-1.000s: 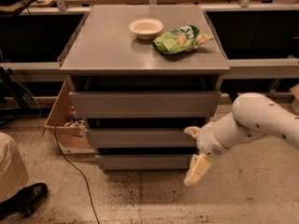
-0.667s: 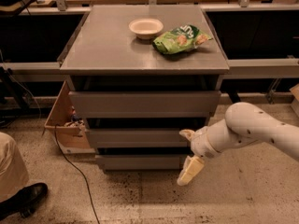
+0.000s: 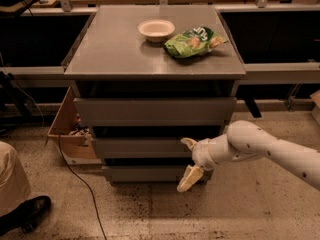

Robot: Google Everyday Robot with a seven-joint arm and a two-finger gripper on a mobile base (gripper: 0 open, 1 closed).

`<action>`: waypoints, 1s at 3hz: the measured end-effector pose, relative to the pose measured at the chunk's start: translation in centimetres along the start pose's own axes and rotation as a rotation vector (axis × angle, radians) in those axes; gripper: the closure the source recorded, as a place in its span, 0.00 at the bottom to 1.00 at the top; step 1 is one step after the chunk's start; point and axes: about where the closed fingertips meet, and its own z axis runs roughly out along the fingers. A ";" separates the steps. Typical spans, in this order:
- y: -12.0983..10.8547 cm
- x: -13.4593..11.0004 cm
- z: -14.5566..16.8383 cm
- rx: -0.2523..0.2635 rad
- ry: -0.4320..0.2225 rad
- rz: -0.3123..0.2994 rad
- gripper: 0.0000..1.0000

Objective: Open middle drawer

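Observation:
The grey cabinet has three stacked drawer fronts. The middle drawer (image 3: 140,147) is the mid-sized front, below the taller top front (image 3: 150,111) and above the smallest bottom front (image 3: 142,173). It looks closed, about flush with the others. My gripper (image 3: 188,161) is open at the right end of the drawer fronts. Its upper finger (image 3: 189,143) sits at the middle drawer's front face. Its lower finger (image 3: 189,179) hangs in front of the bottom drawer. My white arm (image 3: 260,149) reaches in from the right.
A white bowl (image 3: 156,29) and a green chip bag (image 3: 194,40) lie on the cabinet top (image 3: 110,49). A cardboard box (image 3: 67,129) stands left of the cabinet, with a cable (image 3: 75,176) on the floor. A person's shoe (image 3: 22,215) is at the bottom left.
My arm has swung left and the gripper has moved a little further left and down in front of the middle and bottom drawer fronts. The drawers have not moved.

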 end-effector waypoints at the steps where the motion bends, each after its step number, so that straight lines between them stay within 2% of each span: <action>1: -1.6 1.0 4.2 -0.001 -0.052 -0.008 0.00; 3: -2.0 1.5 5.2 0.011 -0.045 -0.005 0.00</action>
